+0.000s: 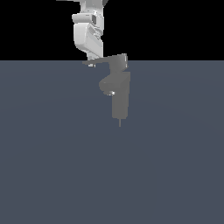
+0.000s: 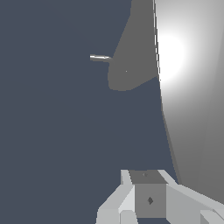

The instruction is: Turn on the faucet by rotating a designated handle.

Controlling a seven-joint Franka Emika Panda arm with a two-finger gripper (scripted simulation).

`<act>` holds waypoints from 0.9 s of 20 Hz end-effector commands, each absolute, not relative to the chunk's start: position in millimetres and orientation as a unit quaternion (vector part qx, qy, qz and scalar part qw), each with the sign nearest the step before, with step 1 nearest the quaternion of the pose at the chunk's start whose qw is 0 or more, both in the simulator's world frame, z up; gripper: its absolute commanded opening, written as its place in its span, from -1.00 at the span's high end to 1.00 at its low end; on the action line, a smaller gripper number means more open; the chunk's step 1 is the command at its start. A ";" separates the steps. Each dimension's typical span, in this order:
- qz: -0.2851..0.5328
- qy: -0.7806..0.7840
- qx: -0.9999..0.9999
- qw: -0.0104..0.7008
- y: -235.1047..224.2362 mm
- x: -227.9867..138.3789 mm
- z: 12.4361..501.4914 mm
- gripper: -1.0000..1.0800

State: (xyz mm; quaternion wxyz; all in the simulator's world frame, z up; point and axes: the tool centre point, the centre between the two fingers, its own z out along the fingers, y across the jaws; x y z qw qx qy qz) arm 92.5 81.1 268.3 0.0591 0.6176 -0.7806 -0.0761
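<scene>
Faucet [image 1: 120, 97]: we see it upright, frame centre.
Handle [image 1: 103, 61]: projects toward upper left.
Fingers [image 1: 91, 64]: at handle tip; we cannot tell their state.

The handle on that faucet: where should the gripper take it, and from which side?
Probably near the tapered tip of the handle, farthest from the faucet column, for most leverage. It projects toward the exterior view's left, where the gripper already sits. The bar is thin and flat, so push its edge sideways.
</scene>
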 end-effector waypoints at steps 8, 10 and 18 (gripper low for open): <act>-0.077 -0.781 0.617 0.061 85.9 67.0 273.6 1.00; -0.077 -0.781 0.617 0.061 87.4 61.8 274.7 1.00; -0.077 -0.781 0.617 0.061 93.5 40.0 279.2 1.00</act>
